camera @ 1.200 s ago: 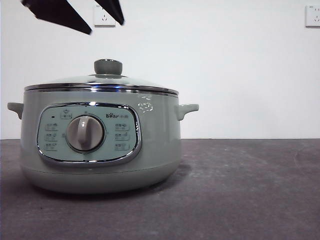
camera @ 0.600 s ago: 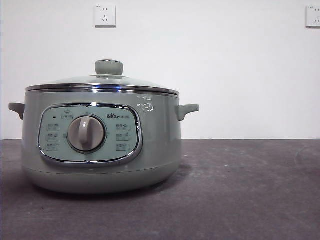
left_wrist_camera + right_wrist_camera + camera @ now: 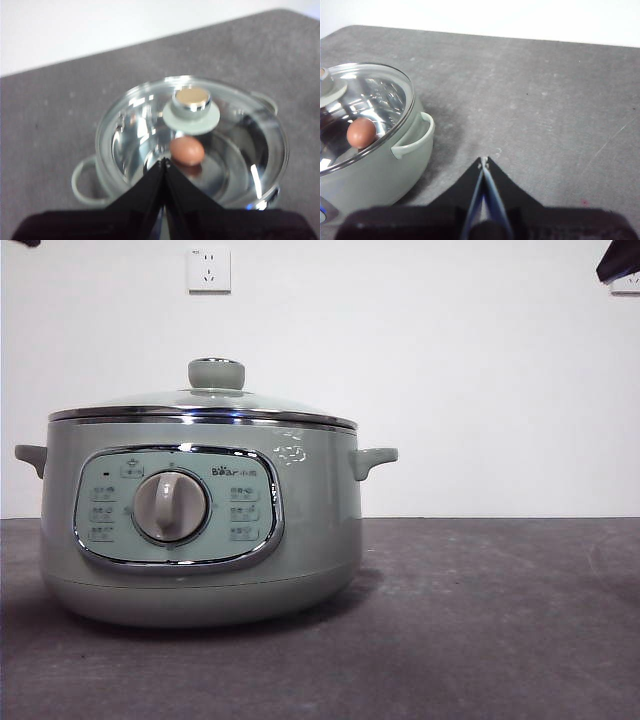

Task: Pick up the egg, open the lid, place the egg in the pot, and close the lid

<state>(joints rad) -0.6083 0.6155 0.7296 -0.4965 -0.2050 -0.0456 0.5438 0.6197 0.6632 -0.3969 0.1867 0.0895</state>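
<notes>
Left wrist view: egg (image 3: 187, 150) inside pot (image 3: 200, 530), seen through seated lid (image 3: 200, 130). Left gripper (image 3: 165, 162) above the pot, right gripper (image 3: 484, 162) over bare tabletop (image 3: 545, 100); jaws together, empty. Judged complete; retreat clear of lid knob.

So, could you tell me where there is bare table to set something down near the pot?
The dark table is bare beside the pot, outward from its side handle, and in front of the pot. The pot itself is taken: the lid is on, with the egg inside.
</notes>
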